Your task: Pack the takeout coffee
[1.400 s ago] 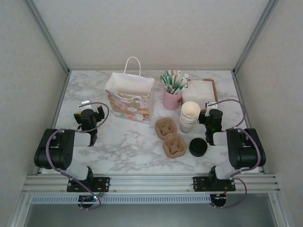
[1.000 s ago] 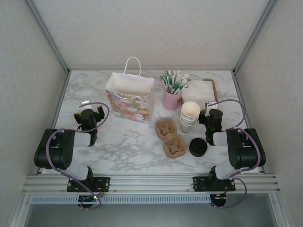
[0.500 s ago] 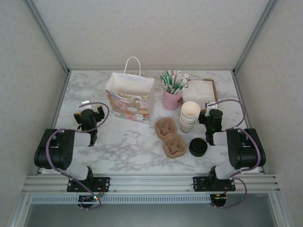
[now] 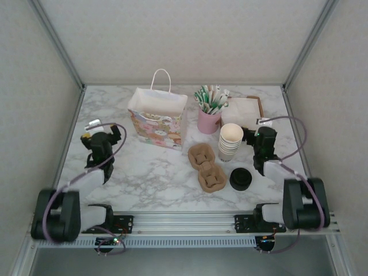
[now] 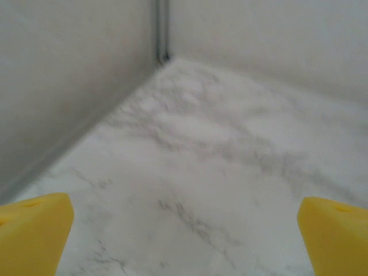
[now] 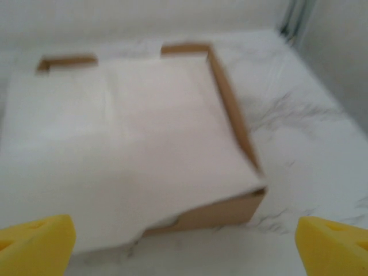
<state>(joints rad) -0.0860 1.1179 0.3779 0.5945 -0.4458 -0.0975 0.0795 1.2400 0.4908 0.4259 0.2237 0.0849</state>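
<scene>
Both grippers are released, their yellow fingers spread wide and holding nothing. The left gripper is over bare marble near the counter's left edge, and the right gripper faces one napkin tray by the right edge. One stack of black cup lids stands near the front edge, just beside one pulp cup carrier. One stack of cups, one pink straw cup and one gift bag stand farther back.
</scene>
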